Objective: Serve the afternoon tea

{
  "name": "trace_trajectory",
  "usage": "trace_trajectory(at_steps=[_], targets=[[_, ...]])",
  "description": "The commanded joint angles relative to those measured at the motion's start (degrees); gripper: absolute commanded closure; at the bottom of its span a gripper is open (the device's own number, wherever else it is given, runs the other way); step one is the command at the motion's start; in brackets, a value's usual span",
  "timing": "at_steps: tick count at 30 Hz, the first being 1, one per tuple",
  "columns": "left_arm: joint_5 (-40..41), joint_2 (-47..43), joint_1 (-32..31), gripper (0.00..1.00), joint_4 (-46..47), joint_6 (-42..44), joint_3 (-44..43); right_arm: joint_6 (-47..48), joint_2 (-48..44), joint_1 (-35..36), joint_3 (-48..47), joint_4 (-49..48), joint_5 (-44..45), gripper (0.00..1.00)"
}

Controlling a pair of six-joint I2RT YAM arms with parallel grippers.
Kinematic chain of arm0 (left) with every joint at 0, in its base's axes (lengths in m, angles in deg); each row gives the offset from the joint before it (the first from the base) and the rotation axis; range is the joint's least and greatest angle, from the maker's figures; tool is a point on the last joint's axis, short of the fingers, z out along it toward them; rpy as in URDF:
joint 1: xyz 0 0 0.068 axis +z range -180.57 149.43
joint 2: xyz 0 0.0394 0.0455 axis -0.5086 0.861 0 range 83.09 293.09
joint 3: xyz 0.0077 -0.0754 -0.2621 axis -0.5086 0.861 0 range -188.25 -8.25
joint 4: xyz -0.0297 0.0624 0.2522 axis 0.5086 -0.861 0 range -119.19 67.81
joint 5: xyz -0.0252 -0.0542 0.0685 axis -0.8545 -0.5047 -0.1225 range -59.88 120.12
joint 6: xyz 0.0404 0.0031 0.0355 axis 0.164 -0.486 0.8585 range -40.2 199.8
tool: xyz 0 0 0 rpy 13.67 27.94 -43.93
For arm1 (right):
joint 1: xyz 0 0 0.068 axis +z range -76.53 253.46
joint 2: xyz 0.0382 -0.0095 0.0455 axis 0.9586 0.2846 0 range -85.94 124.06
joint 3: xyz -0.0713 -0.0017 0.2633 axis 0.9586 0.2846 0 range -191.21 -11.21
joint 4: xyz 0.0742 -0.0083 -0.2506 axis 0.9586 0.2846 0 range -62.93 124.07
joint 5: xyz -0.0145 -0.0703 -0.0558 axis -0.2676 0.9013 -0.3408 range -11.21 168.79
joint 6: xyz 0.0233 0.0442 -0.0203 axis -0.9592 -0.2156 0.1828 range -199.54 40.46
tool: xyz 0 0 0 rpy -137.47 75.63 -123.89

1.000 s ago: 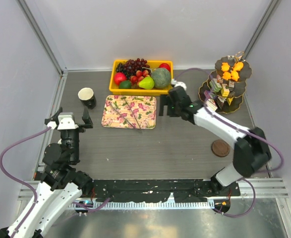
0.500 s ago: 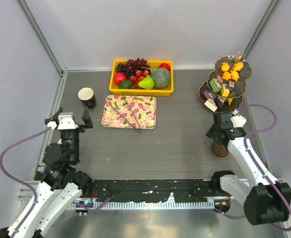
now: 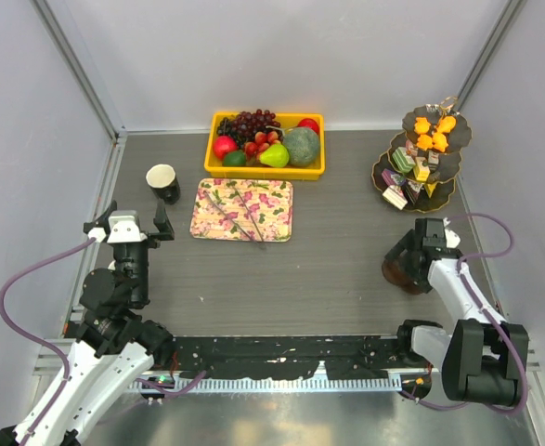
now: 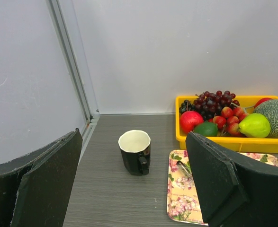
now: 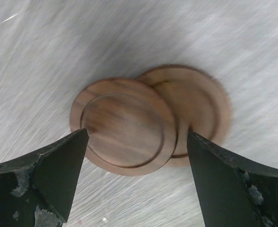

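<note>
Yellow bin [image 3: 263, 173] holds fruit [image 3: 301, 146]; tiered stand [image 3: 439, 197] carries pastries [image 3: 432, 140], seemingly cakes [image 3: 411, 165].

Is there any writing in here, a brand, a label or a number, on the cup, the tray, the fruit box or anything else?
No text can be read anywhere.
The black cup, the flowered tray, the yellow fruit box and the two wooden discs show no writing.
The cake stand is too small in view to tell.

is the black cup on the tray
No, the cup stands on the table, beside the tray.
</note>
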Motion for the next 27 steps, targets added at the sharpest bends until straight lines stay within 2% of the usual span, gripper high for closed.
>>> trace_trajectory(at_steps=[1,3,4,9,15,20,21,26,27], targets=[[0.3,0.1,-0.2,0.01,2.7,0.4,-0.2,1.8,1.1,4.8,-0.4,-7.9,-9.2,0.10],[0.3,0.2,-0.2,0.01,2.7,0.3,-0.1,1.7,3.0,7.8,-1.9,-9.4,-9.1,0.11],[0.2,0.2,-0.2,0.01,2.7,0.3,-0.2,0.9,3.6,11.9,-2.3,-9.8,-9.0,0.11],[0.3,0.1,-0.2,0.01,2.6,0.4,-0.2,1.7,10.1,19.3,-8.0,-15.9,-9.9,0.13],[0.4,-0.1,-0.2,0.01,2.6,0.7,-0.1,6.2,15.0,23.7,-17.1,-11.4,-5.1,0.14],[0.3,-0.2,-0.2,0.01,2.8,0.7,-0.1,10.7,14.2,25.4,-18.7,-5.8,-0.8,0.17],[0.3,-0.1,-0.1,0.01,2.7,0.7,-0.2,10.6,14.2,25.6,-18.1,-5.1,-1.0,0.18],[0.2,0.0,-0.2,0.01,2.7,0.6,-0.1,11.0,16.6,25.9,-15.0,-6.3,-4.0,0.42],[0.2,0.0,-0.2,0.01,2.7,0.6,-0.2,11.2,17.1,25.9,-14.9,-6.4,-3.7,0.42]])
